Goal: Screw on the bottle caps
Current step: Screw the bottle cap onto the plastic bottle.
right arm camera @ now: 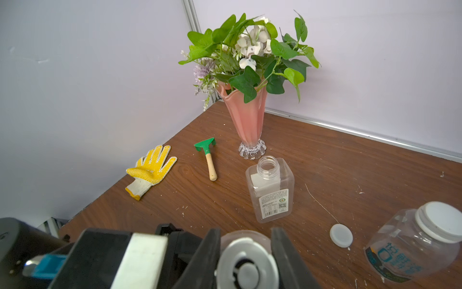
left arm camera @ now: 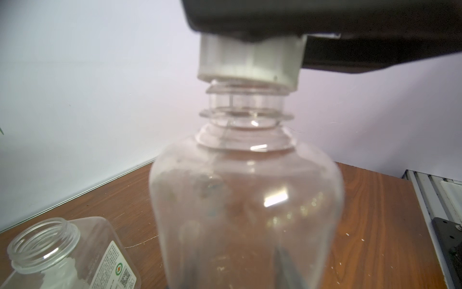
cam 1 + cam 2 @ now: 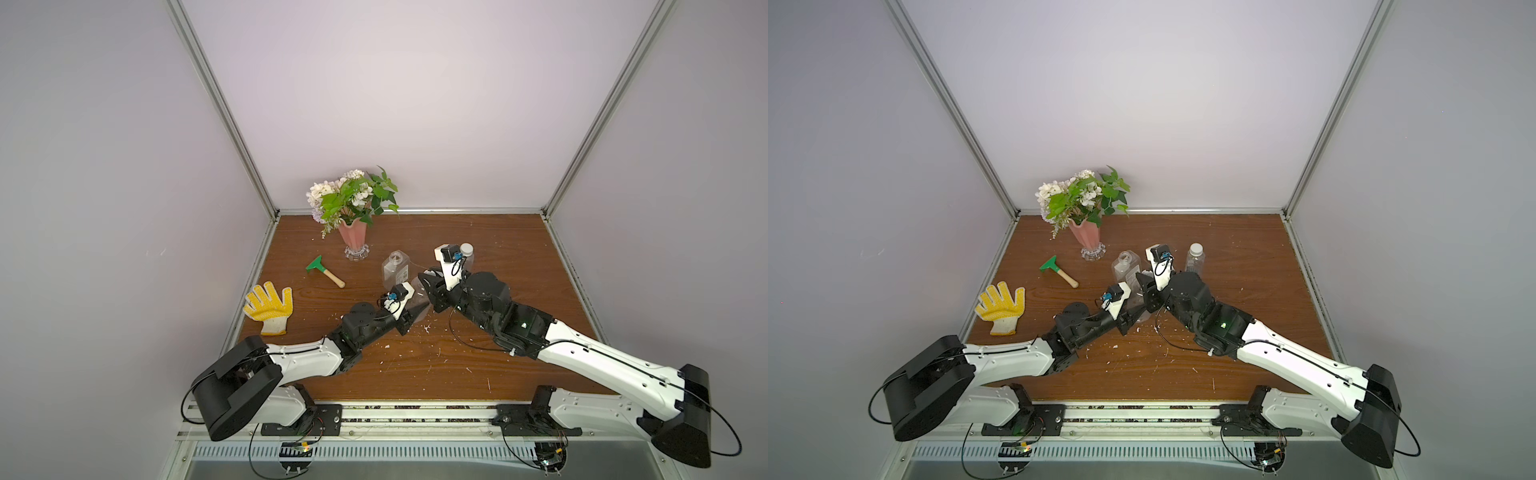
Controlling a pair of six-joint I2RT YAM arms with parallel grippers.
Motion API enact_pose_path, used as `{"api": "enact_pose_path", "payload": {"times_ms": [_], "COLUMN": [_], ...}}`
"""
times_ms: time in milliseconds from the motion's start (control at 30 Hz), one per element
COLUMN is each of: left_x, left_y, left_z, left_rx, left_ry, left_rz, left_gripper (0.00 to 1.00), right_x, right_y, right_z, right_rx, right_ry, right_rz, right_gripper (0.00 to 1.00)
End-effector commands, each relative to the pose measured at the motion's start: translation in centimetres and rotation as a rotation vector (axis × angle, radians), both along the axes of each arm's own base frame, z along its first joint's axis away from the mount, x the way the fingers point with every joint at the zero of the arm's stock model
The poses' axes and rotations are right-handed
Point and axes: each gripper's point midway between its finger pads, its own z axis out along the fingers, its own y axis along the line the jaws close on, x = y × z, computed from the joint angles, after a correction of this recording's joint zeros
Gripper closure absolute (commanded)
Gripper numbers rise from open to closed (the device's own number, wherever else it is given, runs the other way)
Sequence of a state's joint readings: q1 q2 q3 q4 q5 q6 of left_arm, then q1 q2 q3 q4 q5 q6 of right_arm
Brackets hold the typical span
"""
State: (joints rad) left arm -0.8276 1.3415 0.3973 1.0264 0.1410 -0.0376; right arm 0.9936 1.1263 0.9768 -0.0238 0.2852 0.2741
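My left gripper (image 2: 232,275) is shut on the body of a rounded clear bottle (image 2: 247,200), holding it upright above the table. A white bottle cap (image 2: 250,62) sits on its threaded neck. My right gripper (image 1: 246,252) reaches in nearly level from the right with its two fingers pressed against the sides of that cap (image 1: 246,260). In both top views the grippers meet mid-table (image 3: 419,299) (image 3: 1140,299). A square bottle (image 1: 271,192) with a white label stands open-mouthed. A loose white cap (image 1: 341,235) lies on the wood. Another clear bottle (image 1: 412,250) carries its cap (image 1: 440,221).
A pink vase of flowers (image 3: 353,237) stands at the back left. A small green rake (image 3: 324,270) and a yellow glove (image 3: 270,307) lie to the left. White walls close in the wooden table (image 3: 498,249) on three sides. Small white flecks litter the front.
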Motion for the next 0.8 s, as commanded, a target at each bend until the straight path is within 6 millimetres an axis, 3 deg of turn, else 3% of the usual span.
{"api": "enact_pose_path", "payload": {"times_ms": [0,167,300,533,767], "left_x": [1.3,1.6,1.7,0.4,-4.0], "left_y": [0.8,0.7,0.6,0.2,-1.1], "left_z": [6.1,4.5,4.0,3.9,3.7], "left_rx": [-0.193,-0.169,-0.164,-0.164,-0.141], "left_ry": [-0.103,-0.069,-0.053,-0.051,-0.073], "left_rz": [0.075,0.082,0.085,0.012,-0.230], "left_gripper": [0.60,0.60,0.60,0.60,0.60], "right_x": [-1.2,-2.0,-3.0,-3.4,-7.6], "right_y": [-0.5,-1.0,-1.3,-3.7,-2.9], "right_z": [-1.8,1.3,1.9,2.5,3.8], "right_rx": [-0.123,-0.095,-0.123,-0.152,-0.215], "right_ry": [0.053,0.002,-0.012,-0.071,-0.295], "right_rz": [0.035,0.082,0.156,0.312,0.688], "right_gripper": [0.53,0.27,0.11,0.07,0.03]}}
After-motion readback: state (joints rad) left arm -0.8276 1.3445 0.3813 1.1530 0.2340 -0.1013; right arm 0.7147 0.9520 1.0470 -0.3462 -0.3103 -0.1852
